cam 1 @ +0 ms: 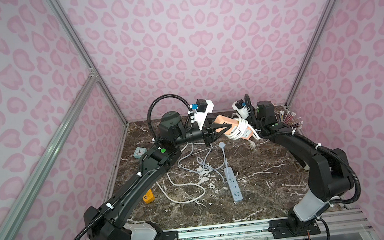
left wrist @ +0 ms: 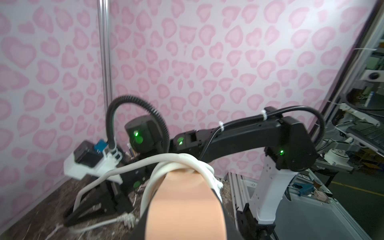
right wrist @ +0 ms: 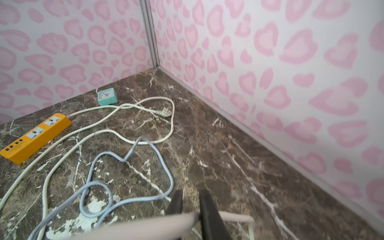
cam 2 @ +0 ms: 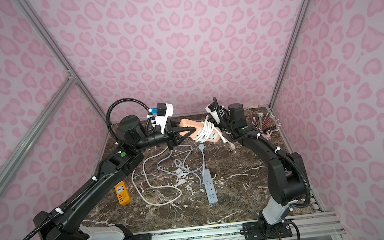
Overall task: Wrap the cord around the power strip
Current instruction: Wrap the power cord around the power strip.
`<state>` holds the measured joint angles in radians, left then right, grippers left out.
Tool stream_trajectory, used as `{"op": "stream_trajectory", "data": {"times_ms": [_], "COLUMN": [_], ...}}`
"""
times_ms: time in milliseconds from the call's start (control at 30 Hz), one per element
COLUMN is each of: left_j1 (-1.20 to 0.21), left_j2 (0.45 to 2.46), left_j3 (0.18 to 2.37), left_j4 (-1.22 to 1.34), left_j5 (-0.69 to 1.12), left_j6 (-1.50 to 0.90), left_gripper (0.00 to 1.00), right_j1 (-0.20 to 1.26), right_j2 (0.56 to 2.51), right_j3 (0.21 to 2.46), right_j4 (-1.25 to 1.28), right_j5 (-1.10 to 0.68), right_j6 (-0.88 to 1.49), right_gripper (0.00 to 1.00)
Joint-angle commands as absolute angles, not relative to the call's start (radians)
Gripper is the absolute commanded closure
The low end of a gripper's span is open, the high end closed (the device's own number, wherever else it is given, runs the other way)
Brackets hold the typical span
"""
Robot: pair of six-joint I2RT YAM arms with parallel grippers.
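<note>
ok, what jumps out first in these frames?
The peach power strip, held off the marble table at the back by the left gripper, with white cord coiled around its middle. Nearer the front, a blue-grey power strip and an orange power strip lie on the table, their loose cords sprawled between them.

White cord (left wrist: 188,161) wraps several turns around the peach power strip (left wrist: 185,207).

In a top view the left arm (cam 1: 130,186) covers most of the yellow strip (cam 1: 149,197) near the bench's (cam 1: 264,178) left edge. In the right wrist view the picture's edge cuts off the right claw (right wrist: 191,196), and the blurred cord (right wrist: 149,224) crosses it, so its grip is unclear. In the left wrist view the power strip (left wrist: 185,207) is blurred and cut off.
</note>
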<state>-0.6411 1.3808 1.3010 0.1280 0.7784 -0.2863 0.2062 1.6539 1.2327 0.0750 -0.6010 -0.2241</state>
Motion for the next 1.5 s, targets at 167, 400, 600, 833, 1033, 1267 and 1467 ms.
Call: {"op": "stream_trajectory", "data": {"times_ms": [167,400,600,833,1033,1267,1467], "left_j1": [-0.644,-0.646,-0.65,-0.647,-0.632,-0.591,-0.591], "left_j2": [1.376,1.374,1.363,1.384,1.443,1.52,1.608], "left_j3": [1.207,1.182,1.167,1.138,1.172,1.329,1.345], "left_j4": [0.602,0.743,0.786,0.884,0.822,0.413,0.144], "left_j5": [0.744,0.642,0.547,0.334,0.202,-0.089,-0.218], "left_j6": [-0.509,-0.647,-0.689,-0.73,-0.637,-0.053,0.252], "left_gripper": [0.98,0.98,0.98,0.98,0.98,0.98,0.98], "right_j1": [0.2,0.196,0.206,0.331,0.469,0.641,0.701], "right_j2": [1.64,1.661,1.693,1.585,1.463,1.276,1.148], "right_j3": [1.144,1.096,1.079,0.922,0.833,0.824,0.937], "right_j4": [0.28,0.393,0.483,0.469,0.306,0.117,0.056], "right_j5": [-0.591,-0.529,-0.504,-0.333,-0.159,0.156,0.325], "right_j6": [-0.058,-0.012,0.049,0.02,-0.063,-0.212,-0.374], "right_gripper": [0.62,0.56,0.68,0.9,0.97,1.0,1.0]}}
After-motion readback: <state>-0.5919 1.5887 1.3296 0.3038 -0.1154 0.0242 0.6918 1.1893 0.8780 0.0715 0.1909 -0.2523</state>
